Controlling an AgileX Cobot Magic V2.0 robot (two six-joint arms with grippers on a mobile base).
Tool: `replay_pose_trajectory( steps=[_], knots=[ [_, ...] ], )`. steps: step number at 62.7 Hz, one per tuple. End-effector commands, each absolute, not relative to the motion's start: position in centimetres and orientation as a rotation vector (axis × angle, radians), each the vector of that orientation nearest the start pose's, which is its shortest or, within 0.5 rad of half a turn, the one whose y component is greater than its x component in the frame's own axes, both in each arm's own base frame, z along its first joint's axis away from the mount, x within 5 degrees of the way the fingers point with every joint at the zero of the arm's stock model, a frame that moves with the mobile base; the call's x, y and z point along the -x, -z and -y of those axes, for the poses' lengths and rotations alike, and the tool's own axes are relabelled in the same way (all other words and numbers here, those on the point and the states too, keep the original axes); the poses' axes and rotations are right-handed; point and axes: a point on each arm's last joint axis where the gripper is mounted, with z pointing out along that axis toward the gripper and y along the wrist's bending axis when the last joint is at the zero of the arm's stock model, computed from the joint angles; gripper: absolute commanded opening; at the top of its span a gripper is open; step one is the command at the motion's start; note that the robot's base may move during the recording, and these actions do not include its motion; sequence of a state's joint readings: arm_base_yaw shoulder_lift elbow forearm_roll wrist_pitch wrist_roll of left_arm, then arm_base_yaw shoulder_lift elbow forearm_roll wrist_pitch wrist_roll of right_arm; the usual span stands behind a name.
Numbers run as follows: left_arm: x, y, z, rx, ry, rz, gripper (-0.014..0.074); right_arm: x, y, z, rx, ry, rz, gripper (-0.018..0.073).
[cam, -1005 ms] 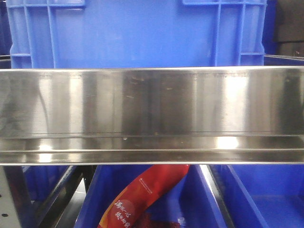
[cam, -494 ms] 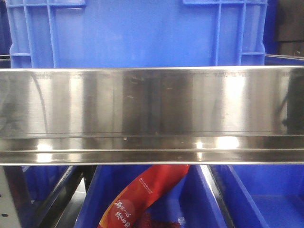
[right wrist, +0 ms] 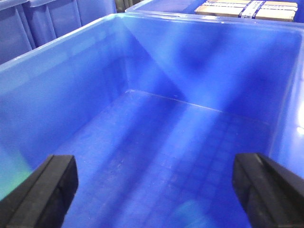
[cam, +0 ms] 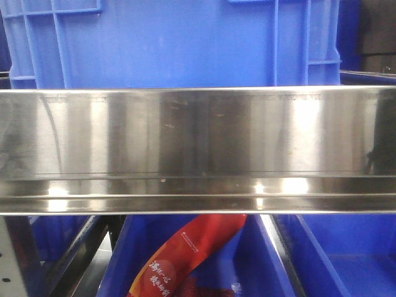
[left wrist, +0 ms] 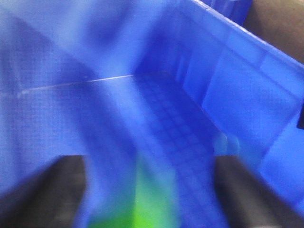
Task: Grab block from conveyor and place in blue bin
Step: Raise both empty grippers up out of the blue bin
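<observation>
Front view: steel rail (cam: 198,148) filled the middle of the frame, w/ a big blue crate (cam: 173,43) behind it. Below the rail sat more blue tubs (cam: 346,253); a red printed bag (cam: 185,253) lay in the middle one. No arms, belt or block visible here.

Left wrist: very blurred. Left gripper (left wrist: 151,190) hung inside a blue bin (left wrist: 237,90), jaws spread wide, nothing clamped. A green blur, probably the block (left wrist: 149,202), showed low between the fingers (left wrist: 52,190); couldn't tell if it touched the bin floor or either finger.

Right wrist: right gripper (right wrist: 156,187) sat over another bin (right wrist: 52,95), jaws spread wide, holding nothing. A taped carton (right wrist: 247,9) lay beyond the far rim.
</observation>
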State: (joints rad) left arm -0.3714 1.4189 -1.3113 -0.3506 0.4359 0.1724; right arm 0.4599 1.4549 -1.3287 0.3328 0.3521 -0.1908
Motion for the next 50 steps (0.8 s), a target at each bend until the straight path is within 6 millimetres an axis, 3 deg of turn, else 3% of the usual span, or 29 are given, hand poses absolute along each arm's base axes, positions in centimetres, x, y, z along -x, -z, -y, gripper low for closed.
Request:
replay_pose_trajectory(
  steps=[1,5,10,21,24,31,39,43,50],
  knots=[
    [-29.9,-39.7,13.3,-0.324,0.486,-1.97,0.0468,-29.2,-40.2,-15.7,0.408,-0.497,-1.886,0.0559],
    [-29.5,-40.8,13.2,-0.324,0.491,-1.941,0.0393,-28.5,-40.9,-15.4,0.414,-0.502,-1.879,0.0508],
    [-29.0,-41.9,13.0,-0.321,0.495,-1.904,0.025,-27.8,-41.7,-15.0,0.414,-0.506,-1.858,0.0363],
    [-29.0,-42.5,12.8,-0.312,0.481,-1.859,-0.0115,-27.6,-42.3,-14.9,0.398,-0.506,-1.817,-0.0083],
    [-29.0,-42.5,12.8,-0.314,0.478,-1.856,-0.0111,-27.7,-42.4,-14.8,0.39,-0.503,-1.808,-0.0173],
    [-28.1,-43.4,12.5,-0.316,0.483,-1.834,-0.0111,-26.8,-43.4,-14.3,0.384,-0.508,-1.771,-0.016],
    [-25.3,-45.9,11.3,-0.324,0.479,-1.752,-0.0111,-24.1,-46.3,-12.9,0.368,-0.505,-1.651,-0.016],
    [-23.6,-47.0,10.5,-0.324,0.459,-1.688,-0.0111,-22.6,-47.4,-11.9,0.413,-0.423,-1.601,-0.016],
    [-21.4,-46.6,9.5,-0.345,0.414,-1.656,-0.0111,-21.0,-47.0,-10.9,0.456,-0.346,-1.587,-0.016]
  ],
)
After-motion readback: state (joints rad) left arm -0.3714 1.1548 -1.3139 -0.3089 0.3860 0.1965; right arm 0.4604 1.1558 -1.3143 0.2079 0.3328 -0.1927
